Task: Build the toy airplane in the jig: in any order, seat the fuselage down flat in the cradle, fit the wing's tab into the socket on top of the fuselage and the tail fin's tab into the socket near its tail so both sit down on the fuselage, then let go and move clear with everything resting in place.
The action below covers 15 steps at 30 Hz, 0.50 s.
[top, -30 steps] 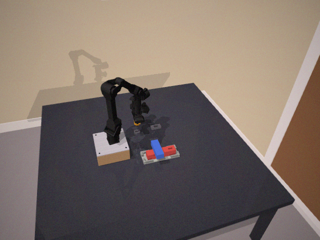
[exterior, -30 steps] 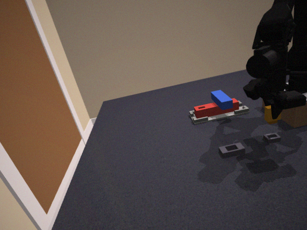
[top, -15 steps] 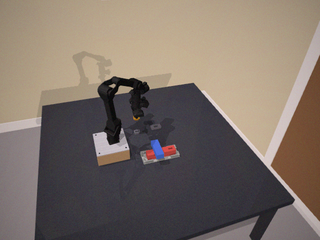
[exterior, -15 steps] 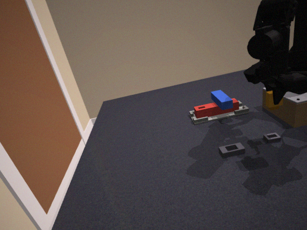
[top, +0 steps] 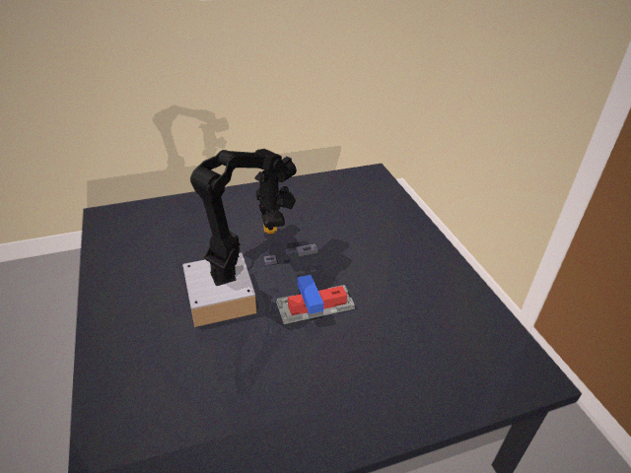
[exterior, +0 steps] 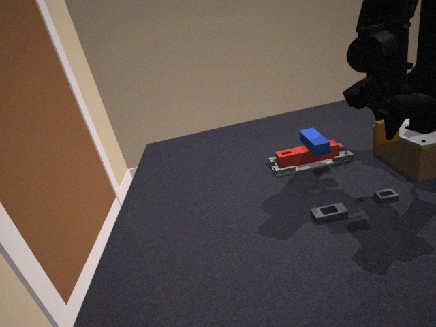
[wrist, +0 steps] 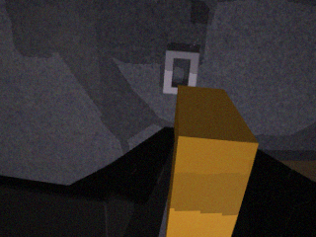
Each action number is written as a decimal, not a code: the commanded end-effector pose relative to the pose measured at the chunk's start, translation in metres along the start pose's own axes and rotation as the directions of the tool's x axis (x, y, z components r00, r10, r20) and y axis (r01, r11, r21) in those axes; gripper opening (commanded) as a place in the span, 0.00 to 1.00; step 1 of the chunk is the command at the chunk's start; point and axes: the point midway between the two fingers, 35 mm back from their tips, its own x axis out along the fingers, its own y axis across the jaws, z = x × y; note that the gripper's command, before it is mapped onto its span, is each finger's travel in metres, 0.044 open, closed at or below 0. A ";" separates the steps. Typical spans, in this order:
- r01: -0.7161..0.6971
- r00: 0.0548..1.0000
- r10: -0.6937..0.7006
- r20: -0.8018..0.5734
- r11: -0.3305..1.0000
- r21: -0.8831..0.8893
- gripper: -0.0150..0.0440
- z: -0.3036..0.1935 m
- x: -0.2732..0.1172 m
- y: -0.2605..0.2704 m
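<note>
The red fuselage (top: 297, 305) (exterior: 293, 157) lies along the grey cradle (top: 289, 318) (exterior: 285, 171) and looks flat in it. The blue wing (top: 311, 296) (exterior: 313, 140) lies across the top of the fuselage; its tab is hidden. The socket near the fuselage's tail shows as an empty dark slot. My gripper (top: 271, 227) (wrist: 196, 141) is shut on the orange tail fin (top: 269, 231) (exterior: 381, 135) (wrist: 209, 163). It holds the fin in the air above the small grey holder, away from the cradle. The fin's tab is not visible.
The small grey holder (top: 264, 260) (exterior: 387, 199) (wrist: 168, 74) stands empty on the table below the gripper. A larger empty grey holder (top: 315, 248) (exterior: 342, 211) stands beside it. The arm's base block (top: 224, 309) (exterior: 398, 158) is close to the cradle's nose end.
</note>
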 end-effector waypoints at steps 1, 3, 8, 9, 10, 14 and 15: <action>0.000 1.000 0.000 0.011 1.000 0.003 0.25 0.011 -0.002 -0.003; 0.000 1.000 0.000 0.011 1.000 0.002 0.25 0.015 -0.002 -0.005; -0.001 1.000 0.001 0.012 1.000 -0.001 0.25 0.026 -0.001 -0.010; -0.001 1.000 0.001 0.012 1.000 -0.002 0.25 0.028 -0.001 -0.011; -0.001 1.000 0.001 0.013 1.000 -0.002 0.25 0.030 -0.001 -0.012; -0.001 1.000 0.001 0.014 1.000 -0.004 0.25 0.038 0.000 -0.017; 0.000 1.000 0.000 0.014 1.000 -0.005 0.25 0.041 0.000 -0.019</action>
